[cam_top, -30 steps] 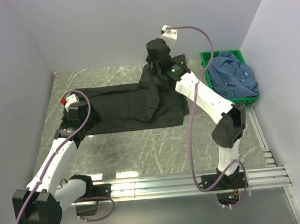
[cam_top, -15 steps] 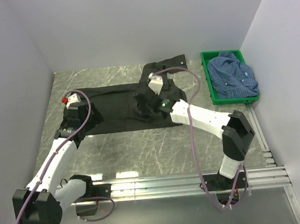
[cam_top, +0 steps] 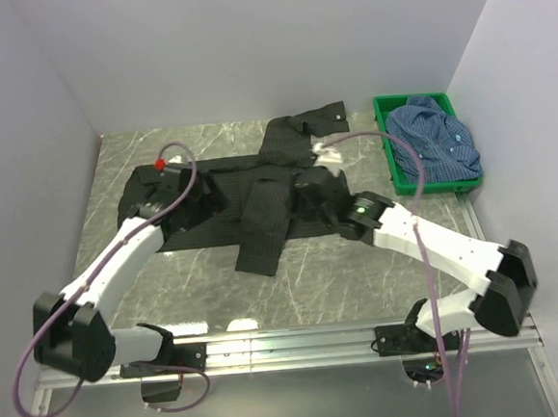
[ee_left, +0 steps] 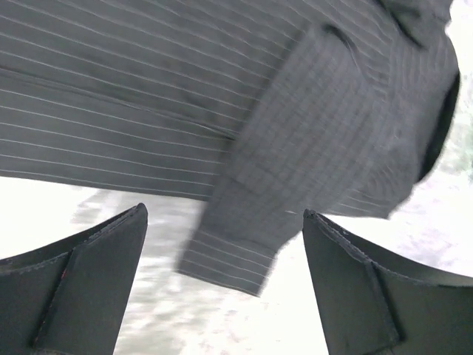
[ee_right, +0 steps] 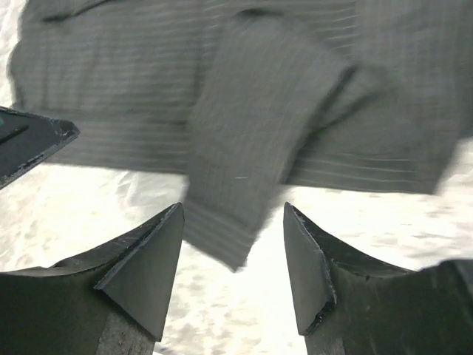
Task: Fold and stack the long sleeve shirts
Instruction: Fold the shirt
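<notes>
Folding the black shirt is the step in hand, I judge. It lies flat in the middle of the table. One sleeve is laid across the body, and its cuff passes the hem toward 6 o'clock. The other sleeve sticks out toward 1 o'clock. Both claws are released and hold nothing: the left claw at the shirt's 9 o'clock side, the right claw above the cuff. To do it well, I would bring both sleeves fully onto the body and smooth them first. The blue shirt lies in the crate at 2 o'clock.
</notes>
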You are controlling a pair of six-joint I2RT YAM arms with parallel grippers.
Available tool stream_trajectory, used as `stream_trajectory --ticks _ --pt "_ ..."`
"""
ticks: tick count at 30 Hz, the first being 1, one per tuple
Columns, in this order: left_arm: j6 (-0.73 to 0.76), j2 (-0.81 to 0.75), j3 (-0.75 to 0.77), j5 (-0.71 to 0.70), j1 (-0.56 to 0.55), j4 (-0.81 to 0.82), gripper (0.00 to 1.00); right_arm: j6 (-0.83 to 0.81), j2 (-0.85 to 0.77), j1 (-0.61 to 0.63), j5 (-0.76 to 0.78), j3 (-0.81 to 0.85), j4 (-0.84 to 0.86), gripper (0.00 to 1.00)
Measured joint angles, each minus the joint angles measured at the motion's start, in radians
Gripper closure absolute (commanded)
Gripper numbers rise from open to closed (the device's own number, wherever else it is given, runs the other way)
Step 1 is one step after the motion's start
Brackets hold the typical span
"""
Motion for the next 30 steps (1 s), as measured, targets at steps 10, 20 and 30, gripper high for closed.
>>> stream_trajectory --ticks 10,20,30 --pt "-0.242 0.167 -0.063 0.052 -0.136 0.057 0.18 -0.043 -0.229 -0.206 -0.106 -0.295 0.015 0.37" --pt "-0.303 0.278 -0.138 0.063 -0.211 0.065 0.28 -0.053 -0.274 -0.215 -0.189 -0.370 0.075 0.39" --pt "-0.320 0.322 -0.139 0.060 -0.234 0.074 0.55 -0.056 -0.223 -0.229 -0.233 -0.370 0.136 0.40"
